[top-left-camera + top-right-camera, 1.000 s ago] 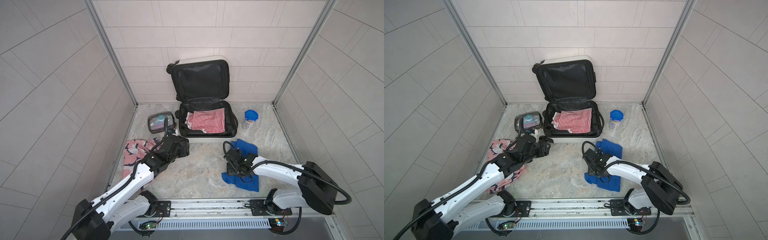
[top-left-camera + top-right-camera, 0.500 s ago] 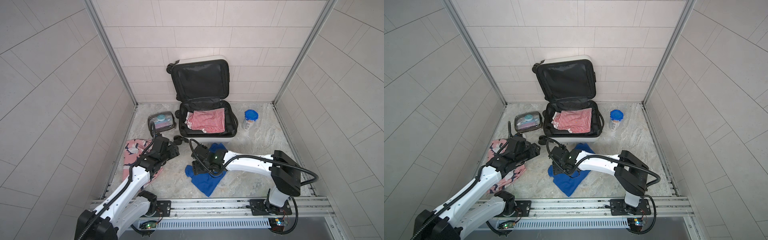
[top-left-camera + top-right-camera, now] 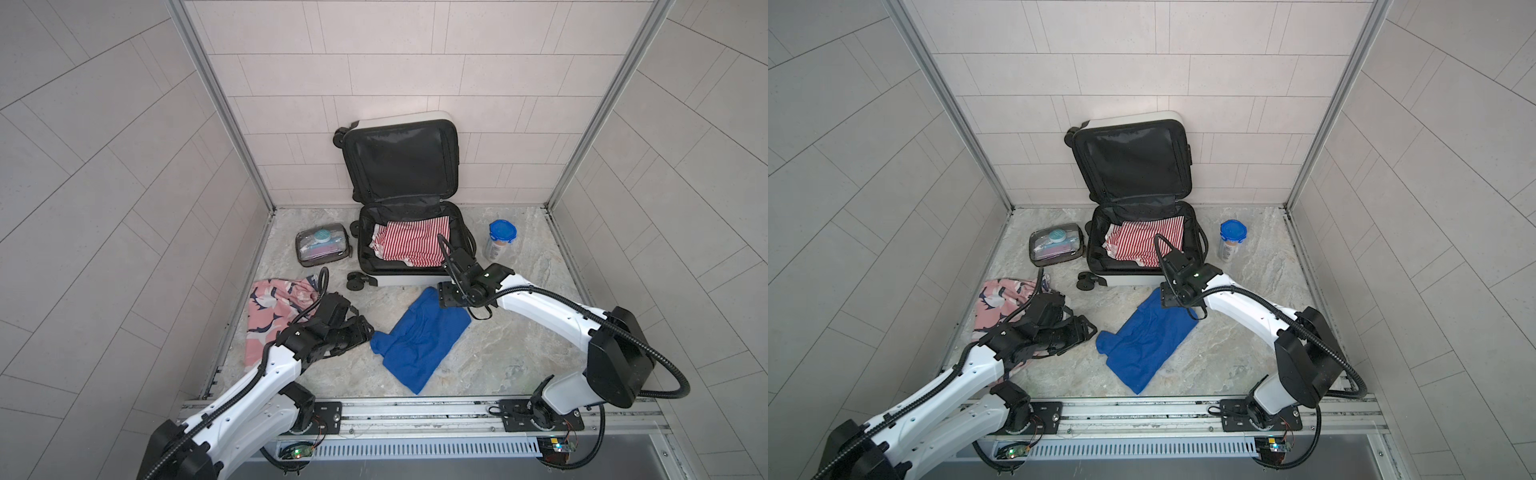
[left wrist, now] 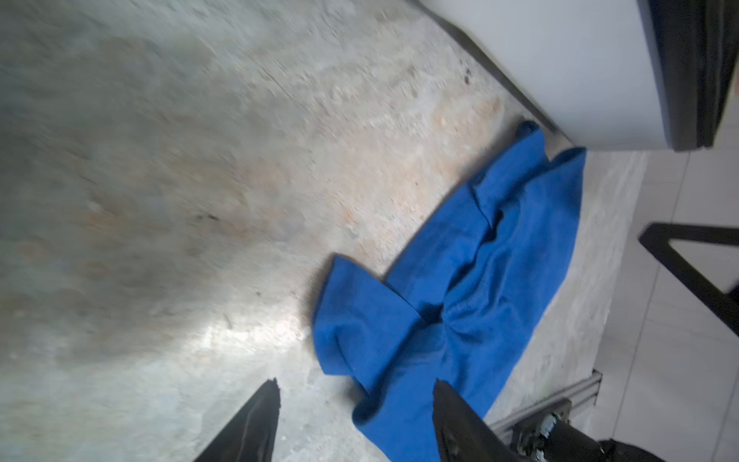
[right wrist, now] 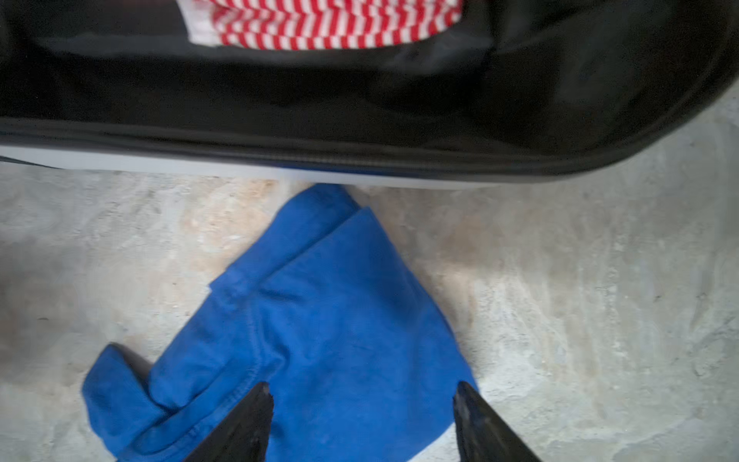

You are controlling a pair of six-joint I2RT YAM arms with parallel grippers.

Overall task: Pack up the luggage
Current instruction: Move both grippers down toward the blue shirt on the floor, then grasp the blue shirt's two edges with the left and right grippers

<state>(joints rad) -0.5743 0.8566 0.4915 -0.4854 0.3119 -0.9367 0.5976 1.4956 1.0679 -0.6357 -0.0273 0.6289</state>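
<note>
The luggage [image 3: 409, 281] [image 3: 1133, 279] lies open on the floor, its lid leaning on the back wall and a red-and-white striped cloth [image 3: 415, 244] [image 5: 320, 24] inside. In front of it a blue garment [image 3: 419, 336] [image 3: 1146, 336] [image 4: 460, 288] [image 5: 320, 320] lies spread out on the floor. My left gripper [image 3: 365, 330] [image 3: 1088, 328] [image 4: 356, 386] is open at the garment's near left end. My right gripper [image 3: 442, 297] [image 3: 1165, 297] [image 5: 362, 386] is open over the garment's far end, by the luggage's front wall [image 5: 200, 165]. Neither holds anything.
A clear black-trimmed pouch [image 3: 322, 249] sits left of the luggage and a blue-lidded jar [image 3: 500, 241] to its right. A pink patterned garment [image 3: 274, 307] lies by the left wall under my left arm. Tiled walls close three sides; the rail [image 3: 415, 411] runs along the front.
The blue garment was dragged left and now lies stretched out diagonally. My right gripper swung left with it, then came back to its far end. My left gripper moved nearer, to its left end.
</note>
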